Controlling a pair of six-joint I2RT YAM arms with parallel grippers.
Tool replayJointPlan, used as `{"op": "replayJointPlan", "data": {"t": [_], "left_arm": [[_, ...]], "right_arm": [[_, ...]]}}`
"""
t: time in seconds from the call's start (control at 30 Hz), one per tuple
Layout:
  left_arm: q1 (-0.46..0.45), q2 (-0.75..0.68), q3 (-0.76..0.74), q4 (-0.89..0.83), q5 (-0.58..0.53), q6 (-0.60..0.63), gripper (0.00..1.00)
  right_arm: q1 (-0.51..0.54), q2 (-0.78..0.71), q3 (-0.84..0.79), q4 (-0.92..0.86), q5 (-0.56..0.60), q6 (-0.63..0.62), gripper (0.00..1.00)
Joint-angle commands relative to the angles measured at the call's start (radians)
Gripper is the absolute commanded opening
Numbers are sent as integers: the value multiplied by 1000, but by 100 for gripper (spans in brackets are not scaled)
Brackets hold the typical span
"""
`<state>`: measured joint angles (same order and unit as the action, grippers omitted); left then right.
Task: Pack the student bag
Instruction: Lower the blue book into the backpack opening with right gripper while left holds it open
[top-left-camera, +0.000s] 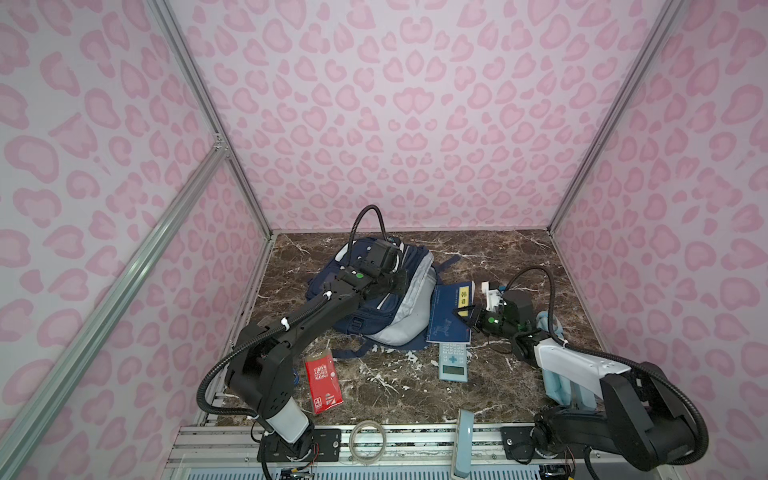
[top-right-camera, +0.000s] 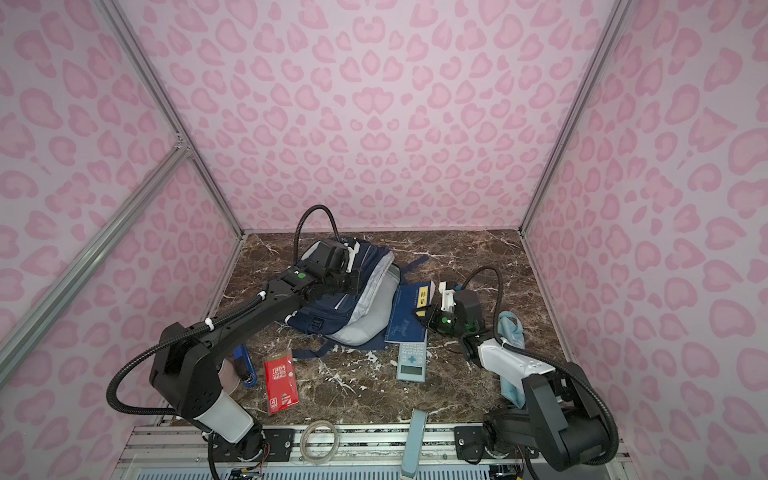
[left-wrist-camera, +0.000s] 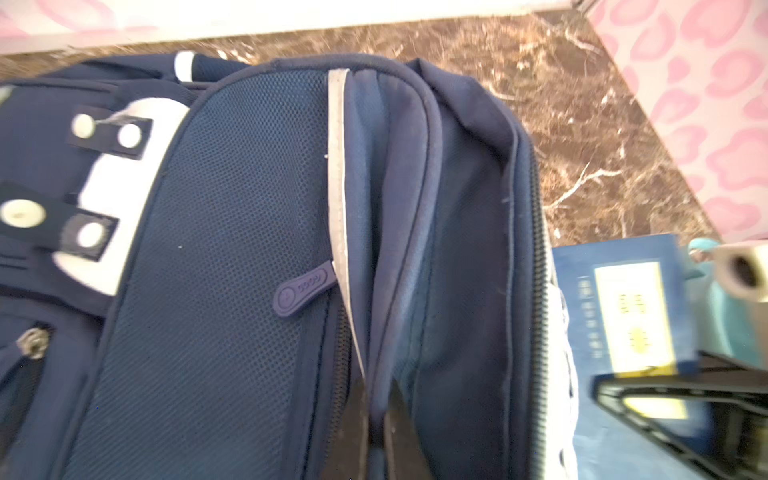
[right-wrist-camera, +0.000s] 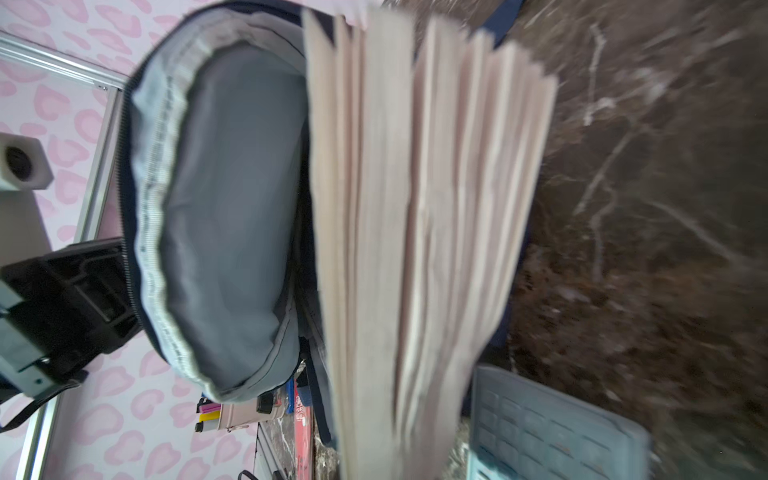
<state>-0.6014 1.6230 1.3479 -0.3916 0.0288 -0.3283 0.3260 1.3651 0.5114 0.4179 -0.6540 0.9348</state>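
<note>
Your left gripper (left-wrist-camera: 377, 409) pinches shut on a fabric ridge (left-wrist-camera: 409, 232) of the student bag (top-left-camera: 357, 320), which lies open at the centre of both top views, while your right gripper (top-left-camera: 464, 315) clamps the dark-blue book (top-left-camera: 446, 328) just right of it. You seem to be loading: next, lift that ridge and slide the book in (its pages fan loosely). Writing on the yellow label (left-wrist-camera: 631, 316), zip pull (left-wrist-camera: 303, 286) and red packet (top-left-camera: 324, 380) is too blurred to read.

Black left arm (top-left-camera: 316, 311) and right arm (top-left-camera: 631, 399), white shells (top-left-camera: 582, 362), ribbed black cable loops (top-left-camera: 365, 214), green wrist dots (top-left-camera: 358, 274).
</note>
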Motion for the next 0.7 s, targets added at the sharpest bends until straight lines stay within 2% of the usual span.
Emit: {"op": "replayJointPlan", "data": {"t": [0.0,0.13,0.27,0.33,0.43,0.47,0.53,0.6,0.67], "left_arm": [[25,-32,31,23,97,-11,4],[85,-47,39,36,176,-26,4],[138,-52,52,39,242,-35,3],[148,-52,59,27,251,-38,3],[152,-51,67,15,256,-35,3],[152,-51,66,14,258,-37,3],[153,-52,68,13,257,-38,3],[155,-55,68,16,249,-43,3],[157,-53,66,23,246,-46,3]], "right_arm": [[53,108,58,191,13,78,0],[141,324,232,285,24,116,0],[207,547,459,390,-12,194,0],[234,642,568,360,-2,198,0],[271,773,754,180,35,157,0],[284,813,821,101,50,135,7],[307,874,917,14,57,106,50],[318,896,963,-37,57,86,65],[317,861,925,-48,79,63,70]]}}
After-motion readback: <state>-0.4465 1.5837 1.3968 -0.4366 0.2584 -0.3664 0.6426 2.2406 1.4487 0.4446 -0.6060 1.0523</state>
